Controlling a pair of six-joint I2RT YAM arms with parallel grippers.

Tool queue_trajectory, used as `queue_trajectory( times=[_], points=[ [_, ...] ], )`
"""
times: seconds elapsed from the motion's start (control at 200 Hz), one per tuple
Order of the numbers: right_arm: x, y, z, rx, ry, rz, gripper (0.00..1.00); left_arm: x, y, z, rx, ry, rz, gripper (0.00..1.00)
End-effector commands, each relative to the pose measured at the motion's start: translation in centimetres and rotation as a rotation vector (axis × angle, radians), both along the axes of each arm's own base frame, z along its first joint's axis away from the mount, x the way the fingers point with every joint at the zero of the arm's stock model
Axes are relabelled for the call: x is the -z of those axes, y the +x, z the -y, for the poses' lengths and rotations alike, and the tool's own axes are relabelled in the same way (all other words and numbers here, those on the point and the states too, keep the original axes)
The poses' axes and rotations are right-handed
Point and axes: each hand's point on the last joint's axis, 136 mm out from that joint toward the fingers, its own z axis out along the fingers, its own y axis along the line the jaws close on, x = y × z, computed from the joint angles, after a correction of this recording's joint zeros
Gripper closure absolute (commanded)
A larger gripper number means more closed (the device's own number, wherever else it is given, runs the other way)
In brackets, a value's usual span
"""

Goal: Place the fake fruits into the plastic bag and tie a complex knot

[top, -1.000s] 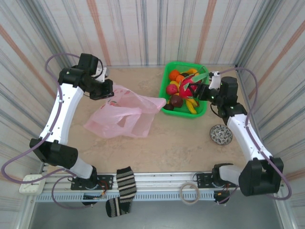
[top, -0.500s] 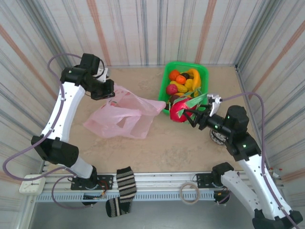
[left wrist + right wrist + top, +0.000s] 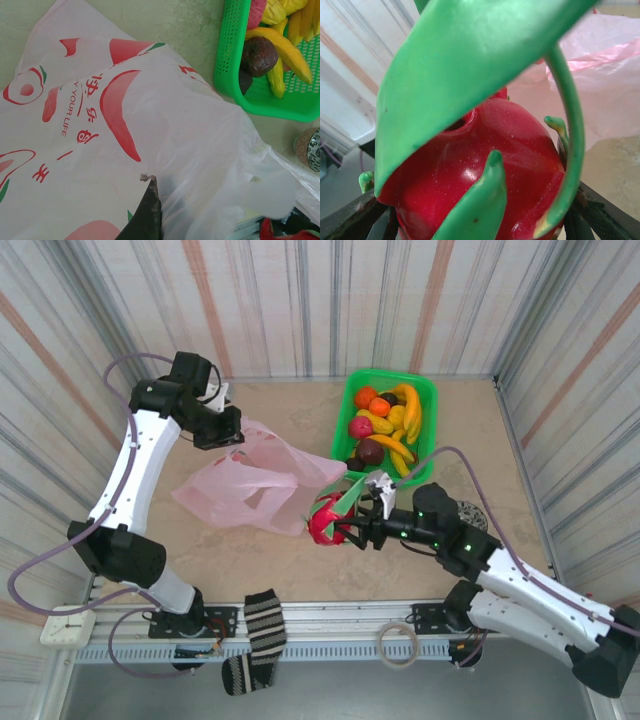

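It's early going: the plastic bag (image 3: 250,485) is held up over the bench (image 3: 300,570), seemingly with nothing in it yet. Most of the fake fruits (image 3: 385,425) are sitting in the green basket (image 3: 345,405), and the tying is all left to do. The right end effector (image 3: 352,525) is gripping a red dragon fruit (image 3: 325,522), jaws spread wide around it, just beside the bag's near edge. The left end effector (image 3: 222,432) is pinching the bag's far edge, jaws fully closed on the film.

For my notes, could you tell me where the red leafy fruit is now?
Top view: the red fruit is held in the right tool, just right of the pink bag.
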Motion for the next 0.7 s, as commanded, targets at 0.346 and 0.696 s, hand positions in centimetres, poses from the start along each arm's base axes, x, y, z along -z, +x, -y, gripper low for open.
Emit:
queue_trajectory(
  times=[0.346, 0.696],
  points=[
    [-4.7, 7.7, -2.2, 0.193, 0.095, 0.315, 0.66, -0.3, -1.4, 2.2, 0.195, -0.080, 0.006, 1.00],
    [-5.1, 9.1, -6.2, 0.131, 0.117, 0.343, 0.68, -1.9, -2.2, 5.8, 0.218, -0.253, 0.004, 1.00]
  ],
)
